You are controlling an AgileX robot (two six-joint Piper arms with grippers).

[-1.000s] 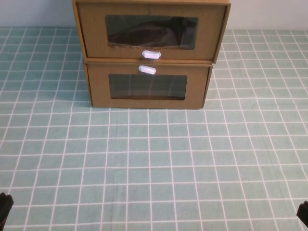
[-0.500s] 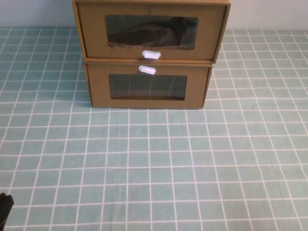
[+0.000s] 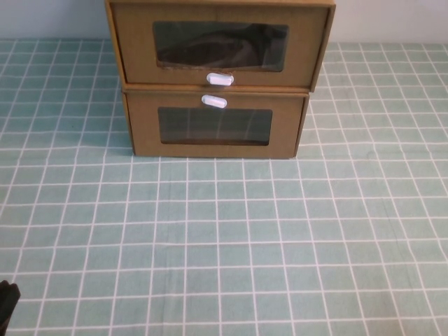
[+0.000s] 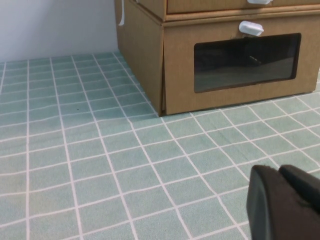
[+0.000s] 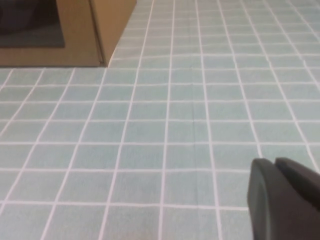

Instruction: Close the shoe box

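Note:
The shoe box (image 3: 308,42) is the upper of two stacked brown boxes at the far middle of the table. Its white pull tab (image 3: 219,79) sits below its window, and a dark shape shows behind the window. Its front stands slightly forward of the lower box. Only its lower edge shows in the left wrist view (image 4: 210,6). My left gripper (image 3: 5,302) is shut and empty at the near left corner, far from the boxes; it also shows in the left wrist view (image 4: 279,170). My right gripper (image 5: 275,162) is shut and empty over bare cloth, out of the high view.
The lower brown box (image 3: 143,126) has its white tab (image 3: 214,101) above its window; it also shows in the left wrist view (image 4: 177,75) and its corner in the right wrist view (image 5: 112,25). A green checked cloth (image 3: 224,238) covers the table.
My right gripper, at the near right corner one second ago, has left the high view. My left gripper has stayed in place at the near left corner. The boxes have not moved.

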